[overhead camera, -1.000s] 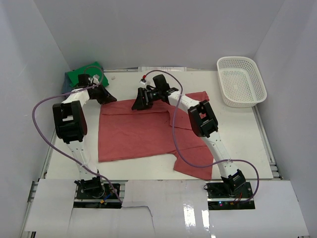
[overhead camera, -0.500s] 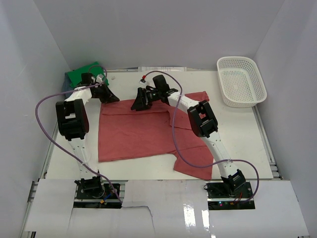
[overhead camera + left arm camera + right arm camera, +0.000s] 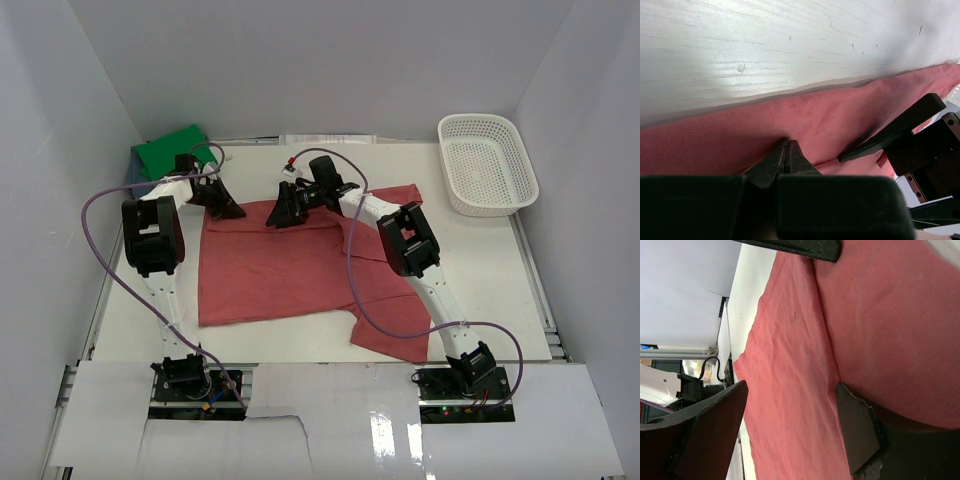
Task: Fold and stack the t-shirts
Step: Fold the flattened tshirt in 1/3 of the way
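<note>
White tabletop (image 3: 480, 290), folding barely begun.
Nearest lies the brick-red t-shirt (image 3: 270, 275), spread mostly flat and not yet folded small. At its far edge the left gripper (image 3: 787, 145) touches the cloth with fingers pressed together. Just right of it the right gripper (image 3: 790, 395) hangs spread wide, holding nothing. Beyond the shirt's far-left corner sits the green t-shirt (image 3: 170, 152), compact and apparently folded; stacking is left to do.

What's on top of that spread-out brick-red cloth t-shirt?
Nothing but the left end effector, shut, tips touching the brick-red t-shirt at its far edge, and the right end effector, open over it. The right arm hides a strip of cloth.
</note>
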`<state>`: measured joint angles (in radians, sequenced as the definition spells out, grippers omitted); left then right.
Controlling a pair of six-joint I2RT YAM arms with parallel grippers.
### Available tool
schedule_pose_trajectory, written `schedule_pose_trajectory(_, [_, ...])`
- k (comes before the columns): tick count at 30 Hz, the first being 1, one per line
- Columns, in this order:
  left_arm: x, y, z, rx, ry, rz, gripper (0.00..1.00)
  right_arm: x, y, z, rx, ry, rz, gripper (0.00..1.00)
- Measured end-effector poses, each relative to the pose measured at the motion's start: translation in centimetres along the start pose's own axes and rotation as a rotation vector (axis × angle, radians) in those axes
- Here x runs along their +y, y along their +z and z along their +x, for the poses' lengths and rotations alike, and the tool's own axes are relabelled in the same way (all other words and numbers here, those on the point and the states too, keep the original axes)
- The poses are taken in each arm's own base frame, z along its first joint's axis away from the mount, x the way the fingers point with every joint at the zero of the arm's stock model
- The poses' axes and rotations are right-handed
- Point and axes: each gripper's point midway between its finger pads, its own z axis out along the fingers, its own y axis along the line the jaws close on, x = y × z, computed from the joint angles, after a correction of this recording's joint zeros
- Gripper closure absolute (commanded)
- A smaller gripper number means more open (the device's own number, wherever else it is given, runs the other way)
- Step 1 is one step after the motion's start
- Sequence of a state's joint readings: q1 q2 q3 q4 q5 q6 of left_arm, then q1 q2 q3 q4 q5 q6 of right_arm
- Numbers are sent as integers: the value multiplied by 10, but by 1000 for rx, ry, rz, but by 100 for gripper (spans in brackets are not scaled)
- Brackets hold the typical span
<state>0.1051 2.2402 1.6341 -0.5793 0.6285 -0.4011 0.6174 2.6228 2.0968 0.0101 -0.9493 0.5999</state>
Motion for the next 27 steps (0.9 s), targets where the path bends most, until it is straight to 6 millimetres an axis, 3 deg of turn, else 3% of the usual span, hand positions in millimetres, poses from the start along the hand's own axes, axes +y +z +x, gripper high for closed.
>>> schedule_pose_trajectory(14, [-1, 2, 0, 7, 15, -14, 93, -3, -1, -7, -17, -4, -4, 22])
schedule_pose_trajectory(27, [-1, 1, 0, 12, 19, -22, 94, -7, -3, 0, -15, 4, -33, 23])
